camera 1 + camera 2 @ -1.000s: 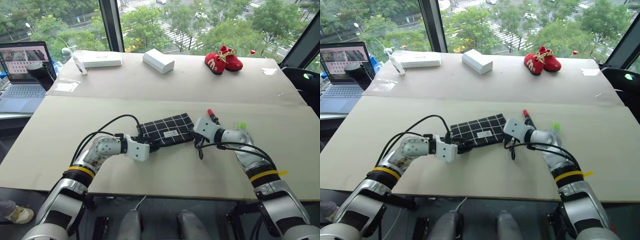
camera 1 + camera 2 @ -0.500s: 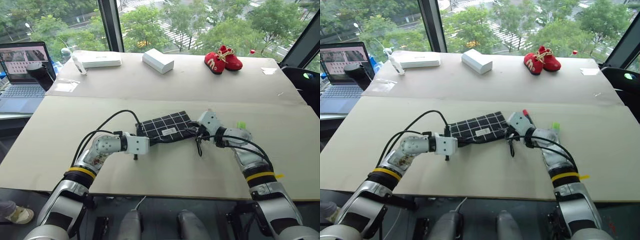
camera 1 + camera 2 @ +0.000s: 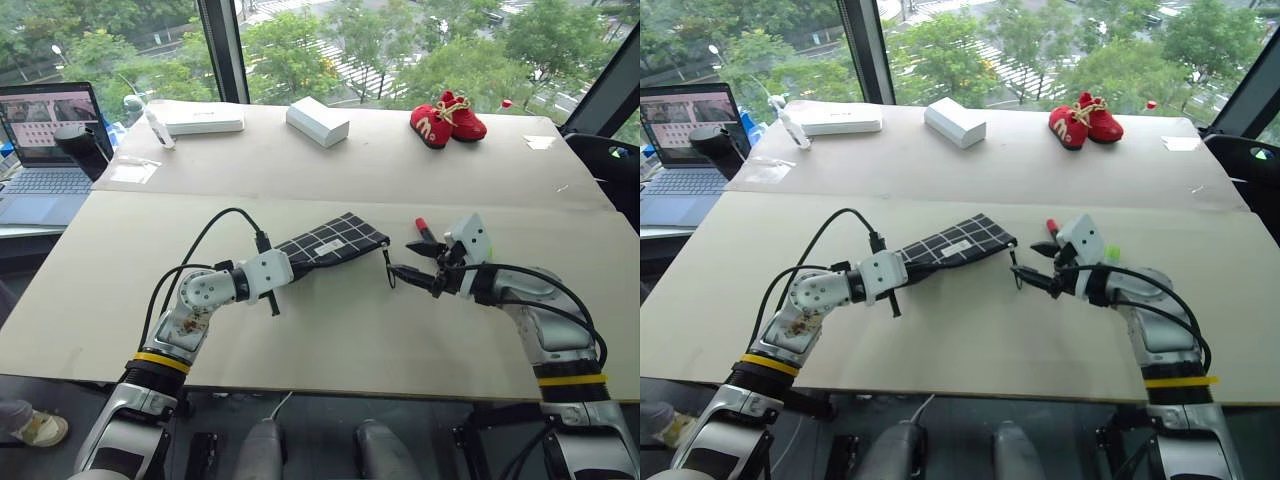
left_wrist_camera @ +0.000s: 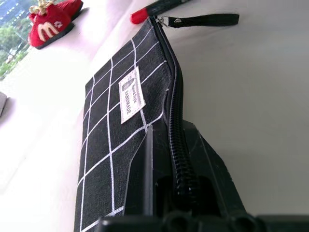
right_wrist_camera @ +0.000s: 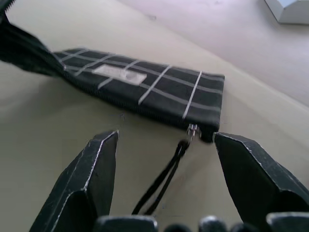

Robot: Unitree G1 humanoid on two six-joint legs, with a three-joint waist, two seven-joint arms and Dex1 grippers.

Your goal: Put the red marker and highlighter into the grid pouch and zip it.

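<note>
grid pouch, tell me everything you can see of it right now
The grid pouch is a flat black fabric case with white grid lines, a small white label and a black zipper along one edge, zipped shut. The left gripper is shut on one end, holding it tilted. Its black pull strap hangs from the other end, near the open right gripper.

Bright window daylight, soft shadows, blurred wrist close-ups.

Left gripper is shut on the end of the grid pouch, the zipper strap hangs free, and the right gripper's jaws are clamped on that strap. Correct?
Not quite. The right gripper is not clamped on the strap: its jaws stand wide apart with the strap loose between them, as the right wrist view shows. The rest holds: the left gripper is shut on the end of the pouch, and the strap hangs free.
</note>
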